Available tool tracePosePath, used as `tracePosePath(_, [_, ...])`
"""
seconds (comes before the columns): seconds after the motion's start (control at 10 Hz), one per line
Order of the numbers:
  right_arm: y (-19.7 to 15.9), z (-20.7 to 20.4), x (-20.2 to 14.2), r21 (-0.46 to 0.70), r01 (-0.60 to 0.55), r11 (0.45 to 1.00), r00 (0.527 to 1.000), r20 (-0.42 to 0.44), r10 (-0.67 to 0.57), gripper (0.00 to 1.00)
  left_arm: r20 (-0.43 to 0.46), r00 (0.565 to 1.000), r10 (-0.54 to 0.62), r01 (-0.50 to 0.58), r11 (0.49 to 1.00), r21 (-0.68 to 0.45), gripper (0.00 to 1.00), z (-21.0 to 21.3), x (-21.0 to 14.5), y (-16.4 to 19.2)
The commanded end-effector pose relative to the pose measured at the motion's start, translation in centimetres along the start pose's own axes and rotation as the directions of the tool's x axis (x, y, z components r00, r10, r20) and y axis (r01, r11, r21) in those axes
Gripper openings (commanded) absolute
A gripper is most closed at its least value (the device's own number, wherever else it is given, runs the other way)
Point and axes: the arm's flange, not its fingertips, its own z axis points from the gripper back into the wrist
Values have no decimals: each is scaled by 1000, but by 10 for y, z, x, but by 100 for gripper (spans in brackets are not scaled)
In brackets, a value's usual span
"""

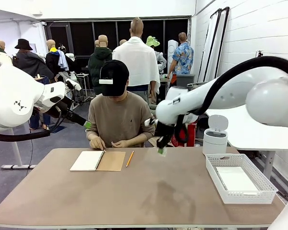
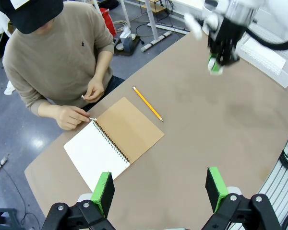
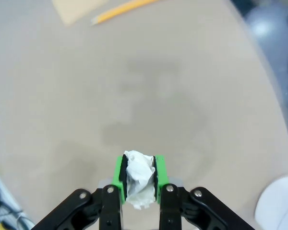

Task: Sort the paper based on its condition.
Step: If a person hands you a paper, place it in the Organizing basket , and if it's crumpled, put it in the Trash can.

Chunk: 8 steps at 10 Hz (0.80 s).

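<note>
The right gripper (image 3: 138,184) pinches a crumpled paper wad (image 3: 138,178) above the desk (image 1: 134,191) middle; light, soft, squashable, best held across its bulk. The left gripper (image 2: 159,190) gapes empty.

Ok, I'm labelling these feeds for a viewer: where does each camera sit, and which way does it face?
Front: fixed between the arms, facing the seated person across the brown table; both white arms show.
Left wrist: high above, looking down at the open spiral notebook; open left gripper at bottom.
Right wrist: close above the tabletop; right gripper clamps crumpled white paper.
Shared: the yellow pencil appears in all three.
</note>
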Motion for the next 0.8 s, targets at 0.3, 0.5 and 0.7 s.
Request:
tracePosePath(0.3, [-89, 56, -65, -143, 362, 921, 932, 63, -357, 29, 0, 1000, -4, 4, 1000, -12, 100, 0, -1, 0])
tracePosePath(0.5, [-90, 61, -68, -171, 402, 900, 915, 121, -386, 29, 0, 1000, -4, 4, 1000, -12, 100, 0, -1, 0])
tracePosePath(0.7, [-105, 66, -76, -126, 358, 925, 933, 68, -352, 29, 0, 1000, -4, 4, 1000, -12, 100, 0, -1, 0])
